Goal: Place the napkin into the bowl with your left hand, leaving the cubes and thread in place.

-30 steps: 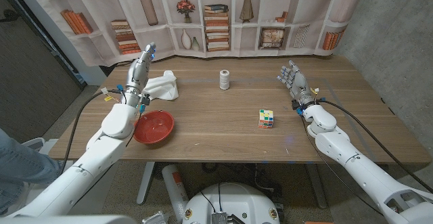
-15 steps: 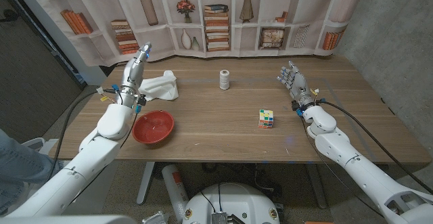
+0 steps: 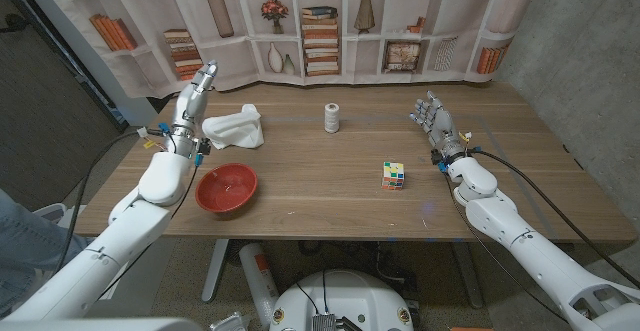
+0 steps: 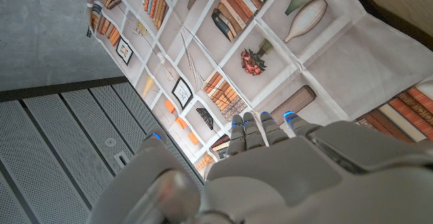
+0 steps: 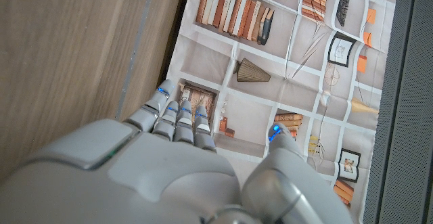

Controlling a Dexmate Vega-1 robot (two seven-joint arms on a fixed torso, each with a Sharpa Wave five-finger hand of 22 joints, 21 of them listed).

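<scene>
A crumpled white napkin (image 3: 235, 128) lies on the wooden table (image 3: 330, 176) at the far left. My left hand (image 3: 193, 95) is raised just left of it, fingers straight and together, holding nothing. In the left wrist view that hand (image 4: 270, 160) points at the bookshelf curtain. A red bowl (image 3: 226, 187) stands nearer me, below the napkin. A white thread spool (image 3: 332, 118) stands upright at the far middle. A colour cube (image 3: 393, 176) sits right of centre. My right hand (image 3: 435, 118) is held level at the right, fingers spread and empty; it is also the hand (image 5: 176, 156) in the right wrist view.
A curtain printed with bookshelves (image 3: 330, 21) hangs behind the table's far edge. A person's trouser leg (image 3: 20, 241) is at the picture's left edge. Open tabletop lies between bowl, spool and cube.
My left hand has moved left and a little farther back, away from the napkin's left side. The napkin, bowl, spool, cube and right hand have stayed put.
</scene>
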